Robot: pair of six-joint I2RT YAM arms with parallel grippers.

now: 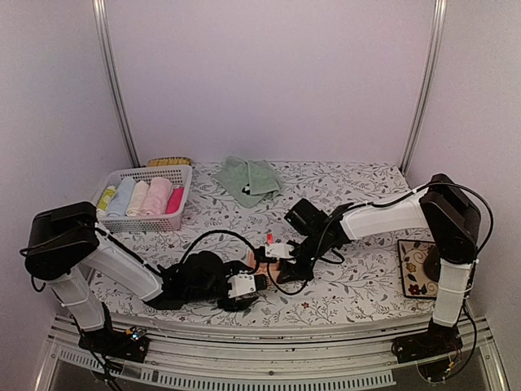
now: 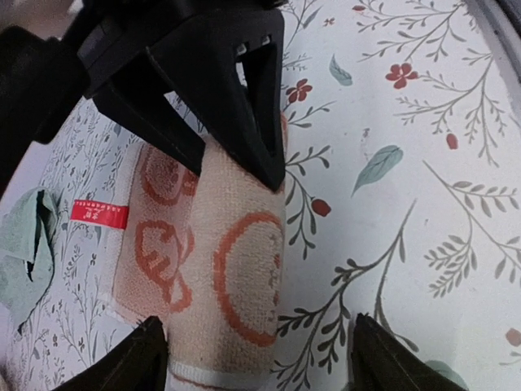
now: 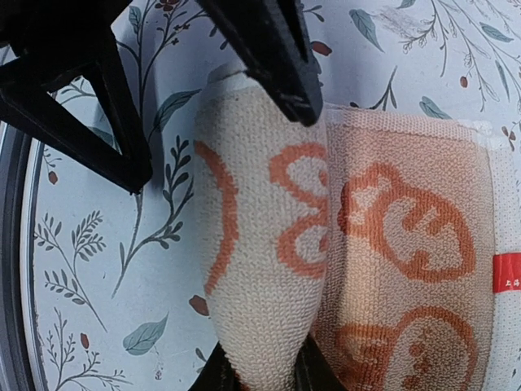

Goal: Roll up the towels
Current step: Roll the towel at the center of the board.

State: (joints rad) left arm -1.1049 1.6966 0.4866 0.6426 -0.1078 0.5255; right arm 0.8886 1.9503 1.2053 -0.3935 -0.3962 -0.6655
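Observation:
The orange-salmon towel [image 2: 236,269] lies partly rolled on the floral table, its flat part with a red label [image 2: 99,213] beside the roll. My right gripper [image 3: 264,371] is shut on one end of the roll [image 3: 260,244]. At the other end my left gripper [image 2: 256,326] is open. Its fingers [image 2: 142,358] straddle the roll, which sits near one finger and well clear of the other. In the top view the two grippers [image 1: 248,285] [image 1: 281,252] meet over this towel [image 1: 259,262] at the front middle. The mint green towel [image 1: 251,179] lies crumpled at the back.
A white lattice basket [image 1: 142,221] with several rolled towels stands at the back left, and a yellowish object [image 1: 168,161] lies behind it. A patterned square pad [image 1: 415,269] lies at the right edge near the right arm's base.

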